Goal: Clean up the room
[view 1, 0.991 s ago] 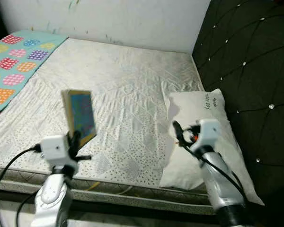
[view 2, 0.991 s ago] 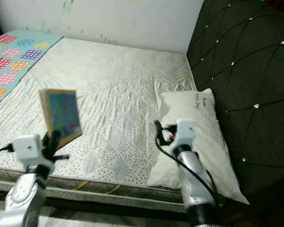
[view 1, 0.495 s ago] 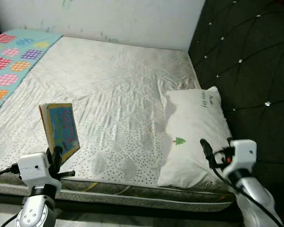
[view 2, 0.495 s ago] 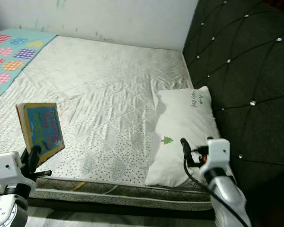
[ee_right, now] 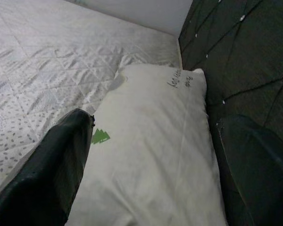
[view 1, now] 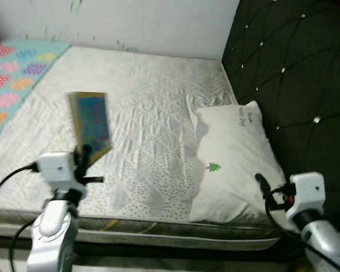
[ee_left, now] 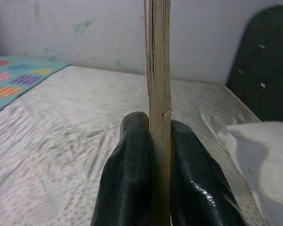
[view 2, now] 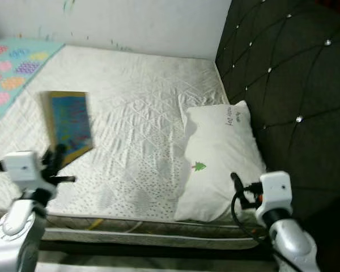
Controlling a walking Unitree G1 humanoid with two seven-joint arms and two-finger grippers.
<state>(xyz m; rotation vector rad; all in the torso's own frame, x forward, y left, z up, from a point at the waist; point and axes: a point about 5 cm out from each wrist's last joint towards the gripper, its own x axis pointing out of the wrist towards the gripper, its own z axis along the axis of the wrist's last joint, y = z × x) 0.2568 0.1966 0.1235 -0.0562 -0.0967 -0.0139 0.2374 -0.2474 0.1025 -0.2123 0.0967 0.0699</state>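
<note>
A thin picture book [view 1: 91, 119] with a blue cover stands upright over the white mattress [view 1: 141, 96], pinched at its lower edge by my left gripper [view 1: 85, 155]. In the left wrist view, both black fingers [ee_left: 132, 165] press the book's page edge [ee_left: 158, 70]. A white pillow [view 1: 229, 153] with a small green tree print lies by the headboard. My right gripper [view 1: 262, 182] hovers open off the pillow's near right corner; its wrist view looks along the pillow [ee_right: 151, 141] between spread fingers [ee_right: 52, 165].
A dark tufted headboard [view 1: 294, 73] rises on the right. A teal blanket [view 1: 14, 79] with coloured patches covers the bed's far left. The white wall [view 1: 130, 22] runs behind, and the bed's front edge [view 1: 158, 229] is just ahead of me.
My left gripper has lifted the book up and slightly right over the mattress. My right gripper has drawn back from over the pillow to beyond its near right corner.
</note>
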